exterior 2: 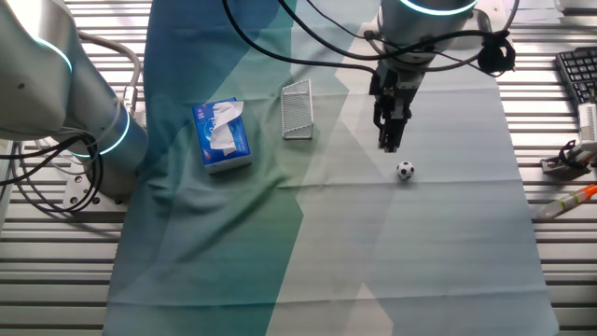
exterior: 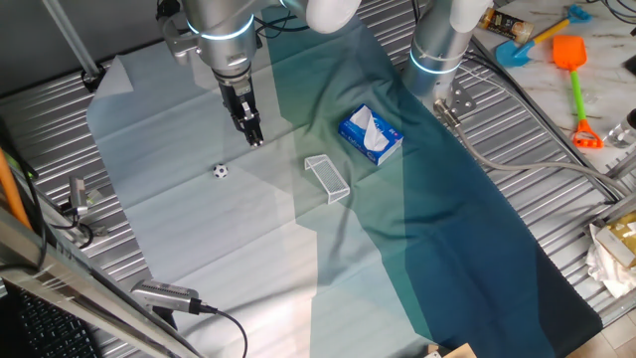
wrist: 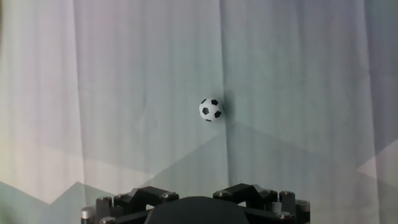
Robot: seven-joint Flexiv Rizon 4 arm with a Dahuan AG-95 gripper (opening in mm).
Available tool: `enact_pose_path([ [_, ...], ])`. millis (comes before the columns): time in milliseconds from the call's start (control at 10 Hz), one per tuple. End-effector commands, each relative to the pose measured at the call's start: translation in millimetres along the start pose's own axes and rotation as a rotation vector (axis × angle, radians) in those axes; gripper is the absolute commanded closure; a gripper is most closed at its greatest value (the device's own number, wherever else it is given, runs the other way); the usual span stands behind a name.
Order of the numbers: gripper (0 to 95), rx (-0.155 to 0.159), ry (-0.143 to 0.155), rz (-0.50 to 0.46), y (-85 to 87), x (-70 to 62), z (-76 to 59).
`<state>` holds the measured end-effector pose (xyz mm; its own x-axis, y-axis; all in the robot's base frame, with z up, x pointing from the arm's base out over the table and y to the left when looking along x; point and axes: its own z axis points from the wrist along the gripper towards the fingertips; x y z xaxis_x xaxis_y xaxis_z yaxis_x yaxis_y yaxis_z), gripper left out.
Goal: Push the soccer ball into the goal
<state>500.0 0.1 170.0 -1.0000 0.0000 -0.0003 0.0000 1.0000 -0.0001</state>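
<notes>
The soccer ball [exterior: 220, 171] is a tiny white ball with black patches lying on the pale part of the cloth; it also shows in the other fixed view [exterior 2: 405, 170] and in the middle of the hand view [wrist: 211, 109]. The goal [exterior: 328, 179] is a small white mesh frame on the cloth, to the ball's right in this view, and shows in the other fixed view too [exterior 2: 297, 109]. My gripper [exterior: 255, 138] points down with its fingers together and holds nothing. It is a short way from the ball, apart from it [exterior 2: 388, 145], between ball and goal.
A blue-and-white tissue box [exterior: 371, 135] lies just beyond the goal. A second arm's base [exterior: 437, 50] stands at the back. Toys [exterior: 571, 60] lie at the far right on a marble top. Cables and clamps [exterior: 84, 199] sit along the left edge.
</notes>
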Motion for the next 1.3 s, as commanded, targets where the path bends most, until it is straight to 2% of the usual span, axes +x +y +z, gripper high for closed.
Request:
enact_pose_path([
  [100,95.0,-0.084,-0.009,-0.192,0.0,-0.1,0.3],
  [600,95.0,-0.063,-0.004,-0.182,0.0,-0.1,0.3],
  [800,95.0,-0.038,0.000,-0.184,0.0,-0.1,0.3],
  [1300,95.0,-0.037,0.002,-0.164,0.0,-0.2,0.3],
])
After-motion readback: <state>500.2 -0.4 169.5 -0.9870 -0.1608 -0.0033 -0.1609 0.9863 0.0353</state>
